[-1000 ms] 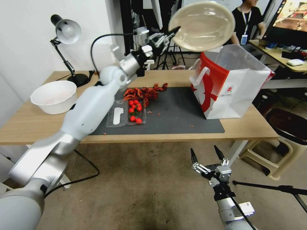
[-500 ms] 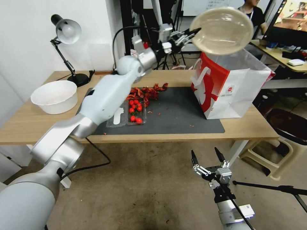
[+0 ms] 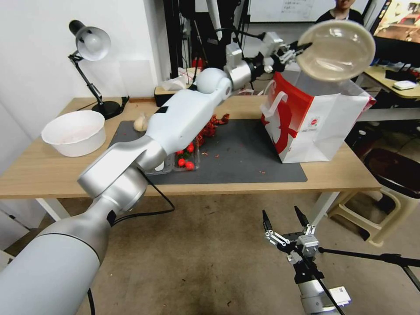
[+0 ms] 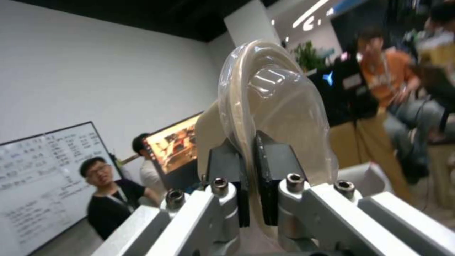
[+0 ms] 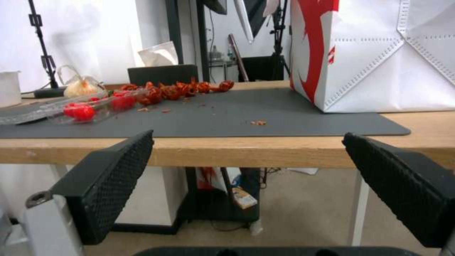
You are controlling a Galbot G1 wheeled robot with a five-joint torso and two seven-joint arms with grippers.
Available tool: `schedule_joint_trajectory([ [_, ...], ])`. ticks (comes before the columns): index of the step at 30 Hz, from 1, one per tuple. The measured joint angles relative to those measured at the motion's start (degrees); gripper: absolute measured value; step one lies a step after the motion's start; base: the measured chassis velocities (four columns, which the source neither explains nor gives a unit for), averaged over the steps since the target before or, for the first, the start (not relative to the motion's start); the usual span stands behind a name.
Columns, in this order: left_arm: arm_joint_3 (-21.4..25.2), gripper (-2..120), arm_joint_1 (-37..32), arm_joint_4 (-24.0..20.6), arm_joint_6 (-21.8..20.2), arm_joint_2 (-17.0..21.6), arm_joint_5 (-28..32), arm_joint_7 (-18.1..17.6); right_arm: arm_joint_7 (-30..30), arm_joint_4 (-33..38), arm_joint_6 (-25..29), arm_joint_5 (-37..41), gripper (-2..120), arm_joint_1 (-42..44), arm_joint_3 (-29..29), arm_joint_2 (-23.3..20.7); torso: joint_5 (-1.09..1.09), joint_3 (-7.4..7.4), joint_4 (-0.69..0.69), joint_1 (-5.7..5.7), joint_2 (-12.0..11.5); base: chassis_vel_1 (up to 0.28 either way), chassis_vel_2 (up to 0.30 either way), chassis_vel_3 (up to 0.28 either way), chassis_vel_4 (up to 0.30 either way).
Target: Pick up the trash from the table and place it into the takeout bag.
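I judged the placing step to be in hand: my left gripper (image 3: 301,46) held the shallow beige bowl (image 3: 336,50) aloft, above the open top of the takeout bag (image 3: 321,127) at the table's (image 3: 48,173) far right. Its pads (image 4: 274,167) were clamped on the bowl's rim, the bowl standing nearly on edge. The next move, in my view, called for letting it drop into the bag from above. My right gripper (image 3: 283,217) hung at about table height, jaws spread wide, holding nothing.

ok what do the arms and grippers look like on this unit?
Left arm: glossy white shells, silver joints, black cable. Left gripper: silver linkages, bolt heads, black pads. Right gripper: pointed black fingers with knurled pads, silver linkage, black wrist.
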State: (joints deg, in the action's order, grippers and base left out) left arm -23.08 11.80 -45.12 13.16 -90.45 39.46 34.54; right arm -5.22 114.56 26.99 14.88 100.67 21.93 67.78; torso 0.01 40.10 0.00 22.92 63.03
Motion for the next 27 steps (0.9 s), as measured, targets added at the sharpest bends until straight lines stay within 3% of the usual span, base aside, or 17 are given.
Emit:
schedule_joint_trajectory([
  [2,-0.5,4,0.2,0.0,0.0,0.1,-1.4,-1.1,0.0,0.1,0.0,0.0,100,0.1,0.0,0.0,0.00,0.00,-0.01,0.00,0.0,0.000,0.000,0.000,0.000],
  [7,-1.3,17,1.1,0.2,0.1,0.4,-4.6,-2.8,0.0,0.3,0.0,-0.1,100,0.4,0.1,0.0,-0.01,0.00,0.00,0.00,0.0,0.000,0.000,0.000,0.000],
  [10,-2.0,32,0.9,-1.1,0.3,1.6,-5.1,-4.1,0.0,0.5,0.1,-0.1,100,0.4,0.3,0.0,-0.01,0.00,0.00,0.00,0.0,0.000,0.000,0.000,0.000],
  [15,-2.4,45,0.2,-2.3,0.3,2.7,-5.3,-4.6,0.0,0.6,0.1,-0.1,100,0.5,0.3,0.0,-0.02,0.00,0.01,0.00,0.0,0.000,0.000,0.000,0.000],
  [16,-2.5,54,-0.1,-3.0,0.2,3.0,-5.2,-5.0,0.0,0.6,0.1,-0.1,100,0.4,0.3,0.0,-0.02,0.00,0.00,0.00,0.0,0.000,0.000,0.000,0.000],
  [19,-2.5,59,-0.3,-3.5,0.0,3.3,-5.0,-5.3,0.0,0.6,0.0,-0.1,100,0.3,0.2,0.0,-0.01,0.00,-0.01,0.00,0.0,0.000,0.000,0.000,0.000],
  [21,-2.5,70,-0.7,-5.2,-1.0,4.4,-4.0,-5.9,-0.1,0.6,-0.1,-0.1,100,0.2,0.0,0.0,-0.01,0.00,-0.01,0.00,0.0,0.000,0.000,0.000,0.000],
  [22,-2.5,70,-0.7,-5.2,-1.0,4.4,-4.0,-5.9,-0.1,0.6,-0.1,-0.1,100,0.2,0.0,0.0,-0.01,0.00,-0.01,0.00,0.0,0.000,0.000,0.000,0.000],
  [24,-2.6,82,-2.1,-9.1,-3.0,6.9,-1.6,-7.2,-0.1,0.5,-0.3,-0.1,100,0.2,-0.1,0.0,-0.02,0.00,0.01,0.00,0.0,0.000,0.000,0.000,0.000],
  [27,-2.3,88,-3.6,-11.8,-3.8,8.4,-1.0,-8.3,-0.1,0.4,-0.3,-0.1,100,0.2,-0.2,0.1,-0.02,0.00,0.01,0.00,0.0,0.000,0.000,0.000,0.000],
])
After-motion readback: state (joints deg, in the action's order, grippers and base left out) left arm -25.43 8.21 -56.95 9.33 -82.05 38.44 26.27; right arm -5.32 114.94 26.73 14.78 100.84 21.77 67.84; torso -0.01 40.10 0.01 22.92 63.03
